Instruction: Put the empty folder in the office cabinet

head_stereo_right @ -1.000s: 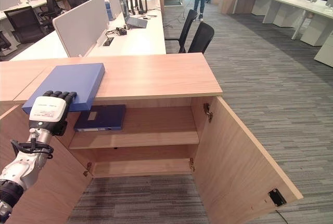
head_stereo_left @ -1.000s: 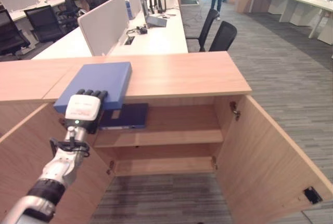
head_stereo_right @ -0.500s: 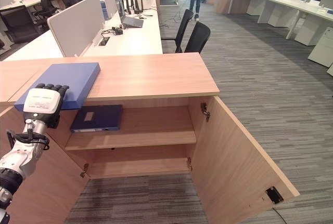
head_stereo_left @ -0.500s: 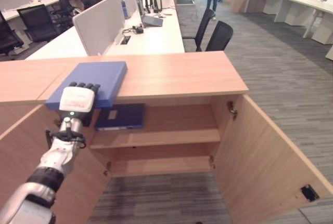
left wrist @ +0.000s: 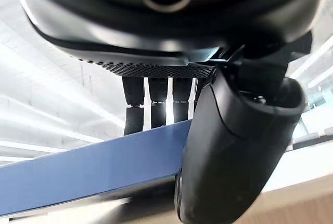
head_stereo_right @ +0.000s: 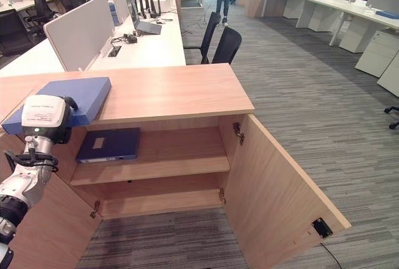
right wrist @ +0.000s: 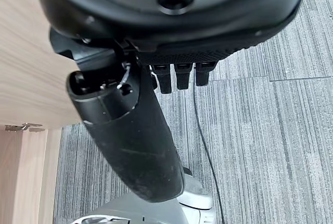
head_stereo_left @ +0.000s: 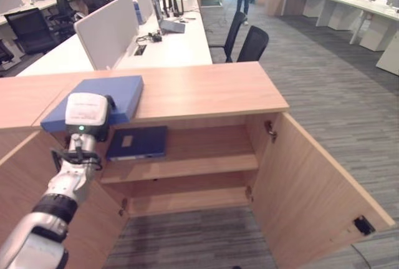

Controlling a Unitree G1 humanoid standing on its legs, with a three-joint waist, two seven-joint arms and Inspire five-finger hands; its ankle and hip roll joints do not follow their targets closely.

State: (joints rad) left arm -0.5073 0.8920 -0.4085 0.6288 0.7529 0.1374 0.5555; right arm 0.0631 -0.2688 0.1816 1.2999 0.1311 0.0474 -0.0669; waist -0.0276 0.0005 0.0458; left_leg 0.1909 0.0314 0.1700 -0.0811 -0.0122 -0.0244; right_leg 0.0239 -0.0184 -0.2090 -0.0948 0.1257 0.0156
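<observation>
- The flat blue folder (head_stereo_left: 93, 99) lies on the wooden cabinet's top (head_stereo_left: 199, 88), overhanging its near edge.
- Left hand (head_stereo_left: 87, 114) grasps it (fingers above, thumb below).
- Right hand (right wrist: 156, 78) hangs relaxed, holding nothing.

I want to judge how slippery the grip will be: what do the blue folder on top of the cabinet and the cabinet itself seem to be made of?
The blue folder looks like matte plastic or coated board: even colour, no glare, stiff flat edges. The left hand grips its near edge. The cabinet looks like wood-grain laminate board, smooth and satin: uniform light grain on the top and open doors, with metal hinges.
</observation>
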